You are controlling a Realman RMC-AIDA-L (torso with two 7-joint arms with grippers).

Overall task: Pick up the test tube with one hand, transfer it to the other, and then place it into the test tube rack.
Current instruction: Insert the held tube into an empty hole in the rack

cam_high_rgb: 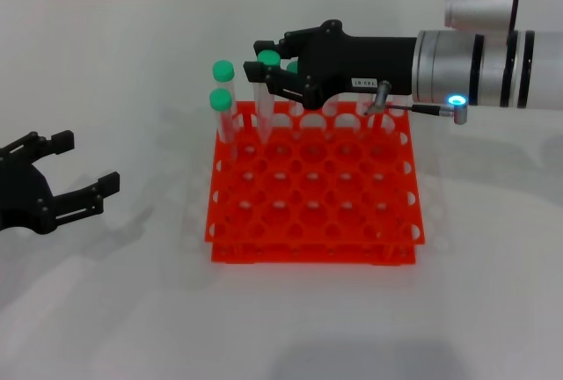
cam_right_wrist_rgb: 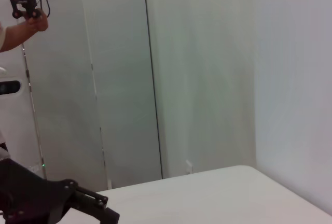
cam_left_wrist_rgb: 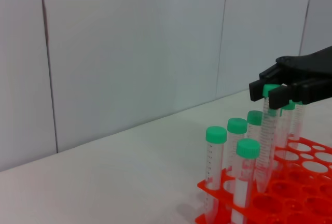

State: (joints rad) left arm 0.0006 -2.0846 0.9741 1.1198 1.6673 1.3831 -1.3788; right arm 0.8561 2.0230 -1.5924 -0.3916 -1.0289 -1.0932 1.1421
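Right claw is gripping the test tube by its green cap over the test tube rack's far-left corner, lower end in view. Several other tubes are standing there. Left claw is held open, empty, above the desk.

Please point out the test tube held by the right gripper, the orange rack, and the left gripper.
test tube point(cam_left_wrist_rgb: 269, 130): left wrist view, clear body.
test tube rack point(cam_high_rgb: 317, 213): head view, top grid.
left gripper point(cam_high_rgb: 77, 173): head view, between its open fingertips.
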